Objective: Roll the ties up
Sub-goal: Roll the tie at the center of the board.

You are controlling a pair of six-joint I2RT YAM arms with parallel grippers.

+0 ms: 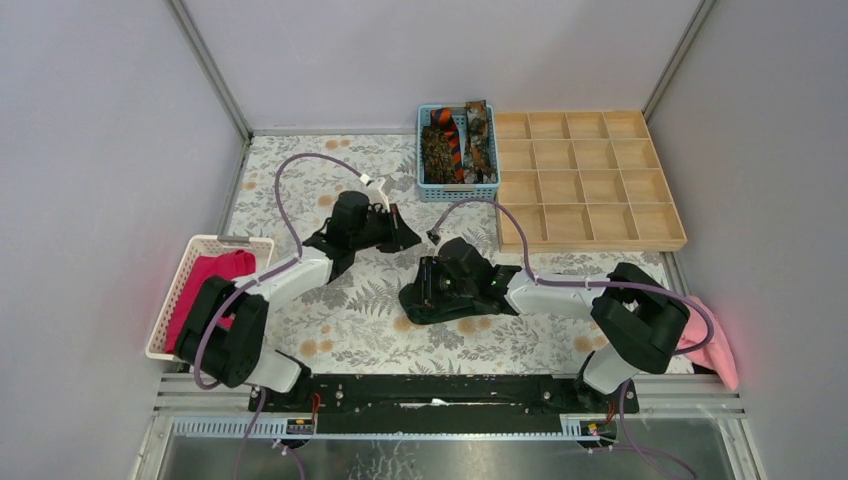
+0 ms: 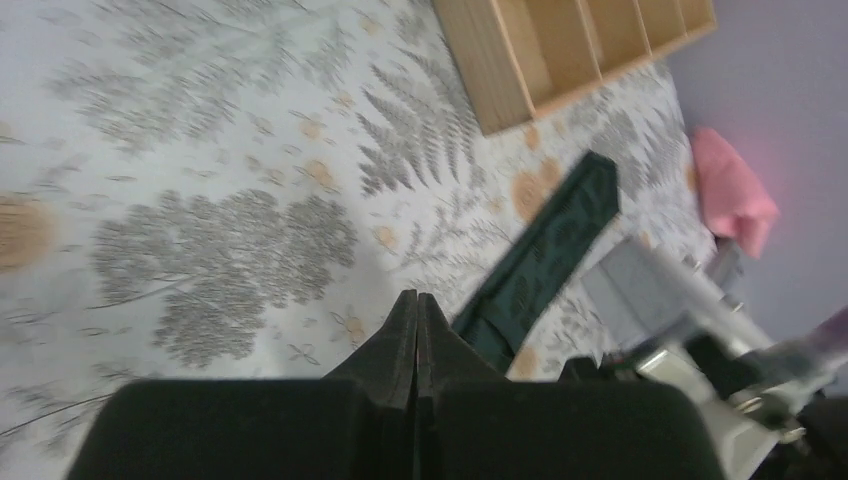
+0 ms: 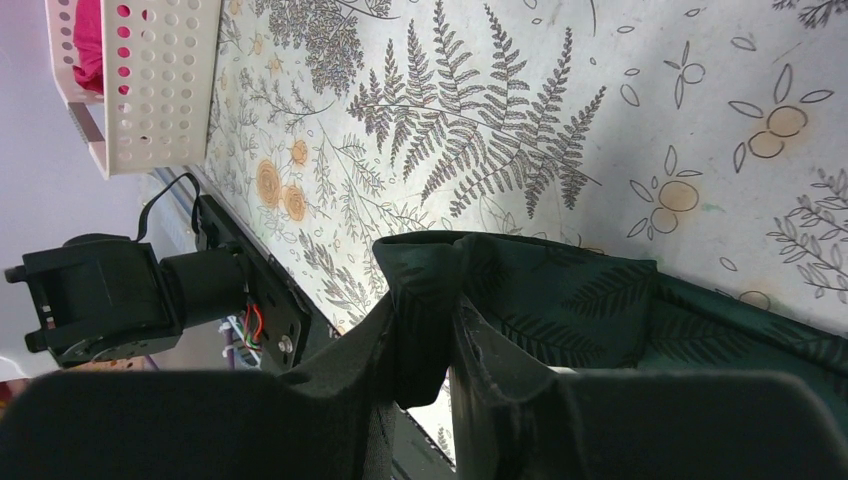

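The black-green tie [image 1: 440,305] lies on the floral tablecloth in front of the right arm, its left end folded over. My right gripper [image 1: 425,285] is shut on that folded end; the right wrist view shows the dark green leaf-patterned cloth [image 3: 560,310] pinched between the fingers [image 3: 425,320]. My left gripper [image 1: 405,240] is shut and empty, held above the table to the upper left of the tie; its wrist view shows the closed jaws [image 2: 416,310] with the tie [image 2: 550,250] beyond. Mottled brown and orange-and-black striped ties [image 1: 455,140] sit in a blue basket [image 1: 425,185].
A wooden compartment tray [image 1: 585,180] lies at the back right. A white basket [image 1: 190,260] with a magenta cloth [image 1: 205,285] stands at the left. A pale pink cloth [image 1: 715,345] hangs off the table's right edge.
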